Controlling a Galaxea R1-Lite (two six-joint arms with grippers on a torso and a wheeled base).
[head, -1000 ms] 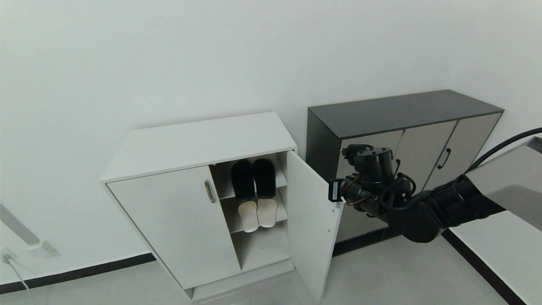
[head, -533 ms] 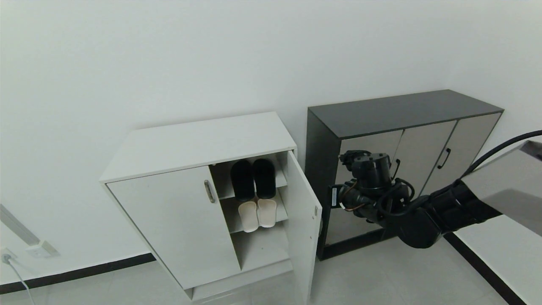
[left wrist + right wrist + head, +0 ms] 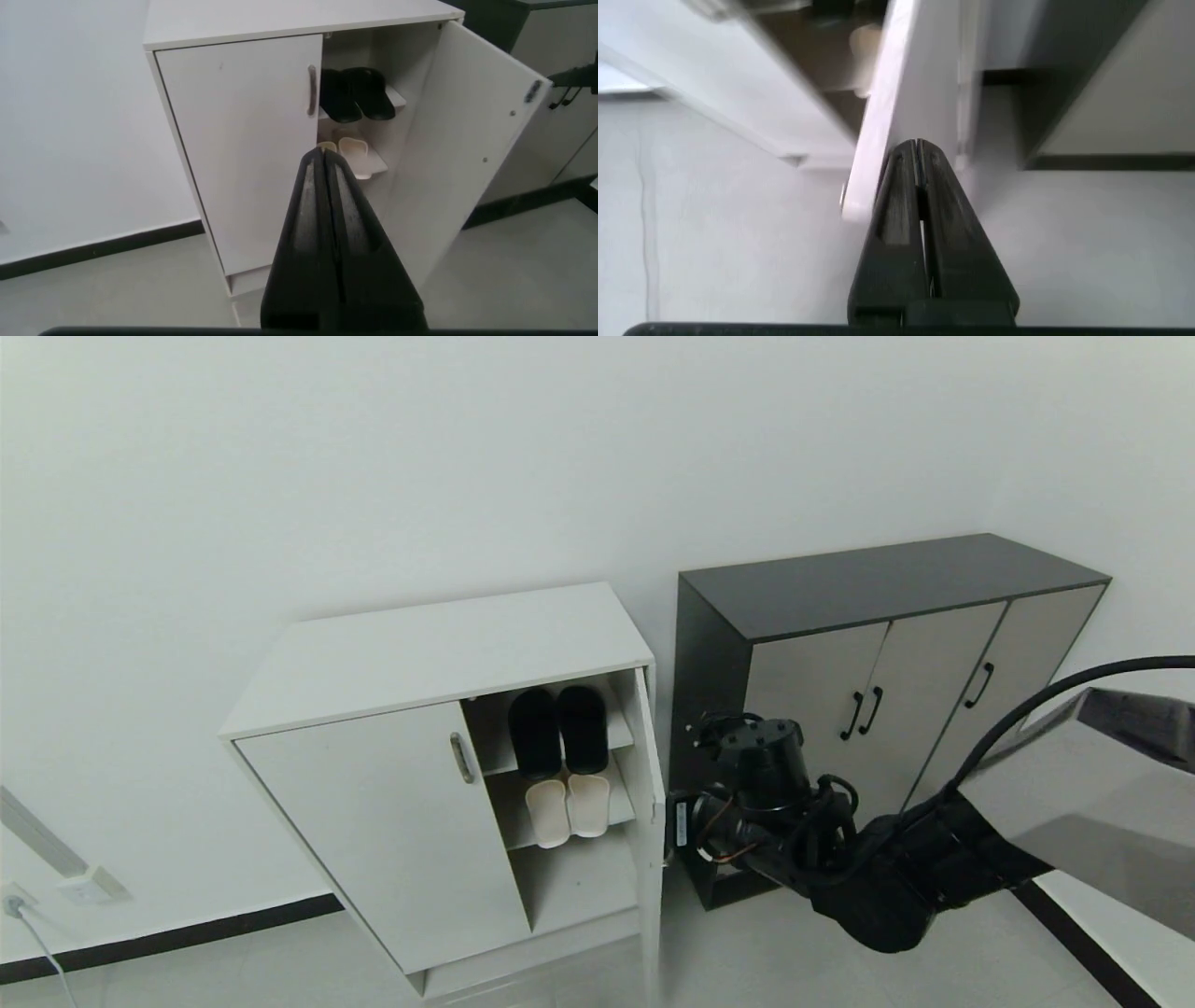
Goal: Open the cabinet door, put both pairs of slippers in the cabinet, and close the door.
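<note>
The white cabinet has its right door partly open, seen almost edge-on in the head view. Black slippers lie on the top shelf, with white slippers on the shelf below. My right gripper is shut, its tips against the door's outer face near the free edge. In the right wrist view the right gripper meets the white door. My left gripper is shut on nothing, held back in front of the cabinet, facing the black slippers and the white slippers.
A dark cabinet with grey doors stands right beside the white one, just behind my right arm. The white cabinet's left door is closed. A wall socket with a cable sits low at the left. A white wall borders the right.
The right door has swung from wide open to nearly edge-on, toward closing. My right arm has moved left and down with it, staying against its outer face.
</note>
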